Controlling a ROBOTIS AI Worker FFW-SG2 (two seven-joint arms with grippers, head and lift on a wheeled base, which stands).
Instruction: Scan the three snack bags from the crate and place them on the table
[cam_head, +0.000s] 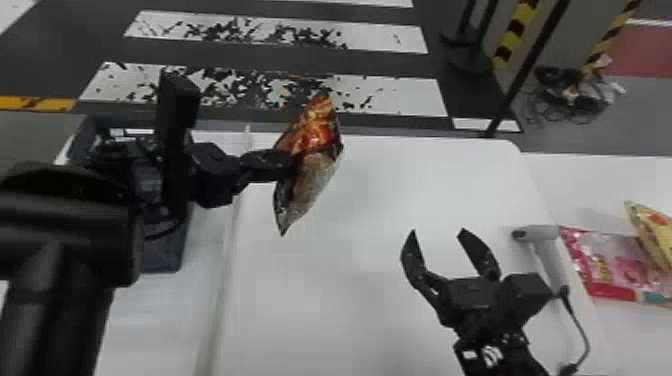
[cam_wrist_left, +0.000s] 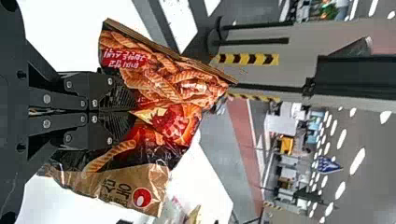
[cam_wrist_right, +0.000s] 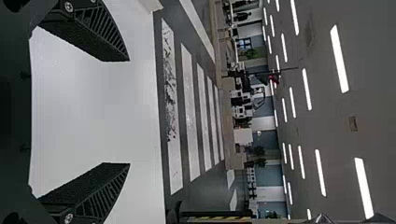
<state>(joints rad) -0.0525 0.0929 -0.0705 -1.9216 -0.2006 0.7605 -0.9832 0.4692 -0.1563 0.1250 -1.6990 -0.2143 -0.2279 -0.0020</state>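
In the head view my left gripper (cam_head: 285, 162) is shut on a brown and orange snack bag (cam_head: 312, 145), held above the white table (cam_head: 400, 180). From its own wrist, the left gripper (cam_wrist_left: 128, 112) pinches the side edge of that bag (cam_wrist_left: 173, 74), whose front creases around the fingers. My right gripper (cam_head: 445, 235) stands open over the table's right half, its fingers apart; the right wrist view shows this gripper (cam_wrist_right: 121, 112) with nothing between its fingers. A pink snack bag (cam_head: 610, 270) and a yellow one (cam_head: 655, 230) lie at the far right. The crate (cam_head: 170, 255) stands at the left, partly hidden by my left arm.
A white and grey handheld scanner (cam_head: 547, 250) with a cable lies near the table's right edge, just beyond my right gripper. A black pole (cam_head: 520, 70) rises behind the table's far right corner.
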